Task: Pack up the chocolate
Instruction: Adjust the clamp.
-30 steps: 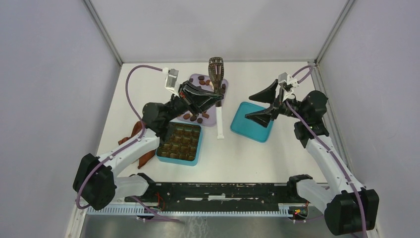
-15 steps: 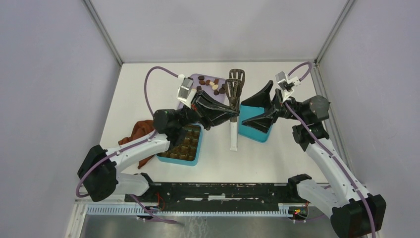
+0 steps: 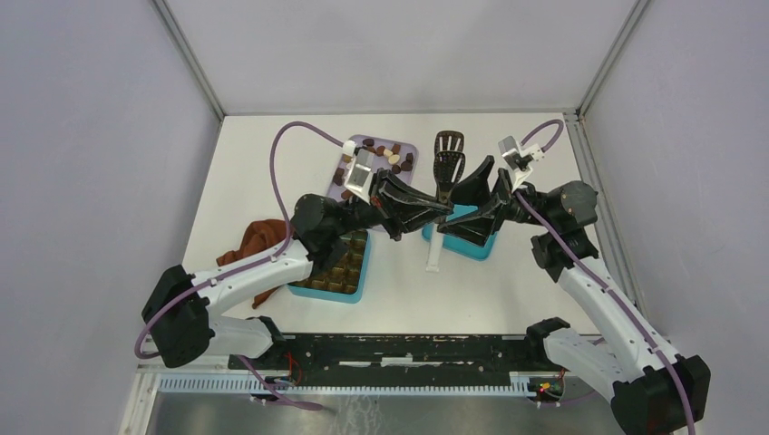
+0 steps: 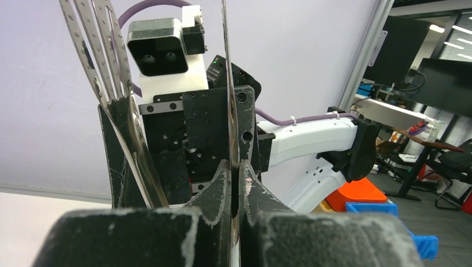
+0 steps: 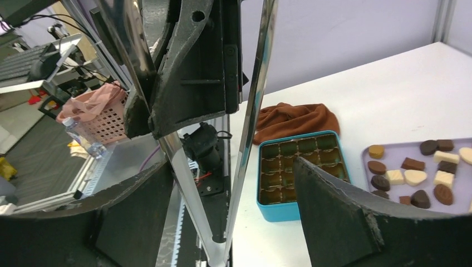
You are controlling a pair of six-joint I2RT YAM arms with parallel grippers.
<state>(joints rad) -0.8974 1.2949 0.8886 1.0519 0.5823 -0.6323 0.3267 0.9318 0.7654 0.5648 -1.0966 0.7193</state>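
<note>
We note the left gripper (image 4: 235,167) clamped tight on the tongs (image 3: 446,168), held up off the table between the arms. The right gripper (image 5: 234,222) has its jaws spread wide, straddling the tongs' two blades. We see the chocolate (image 5: 414,178) loose on the lilac tray (image 3: 376,141), beyond the teal box (image 3: 358,292)

No text, label, brand, number or sign that I can read, neither in the view from above nor in either of my wrist views
</note>
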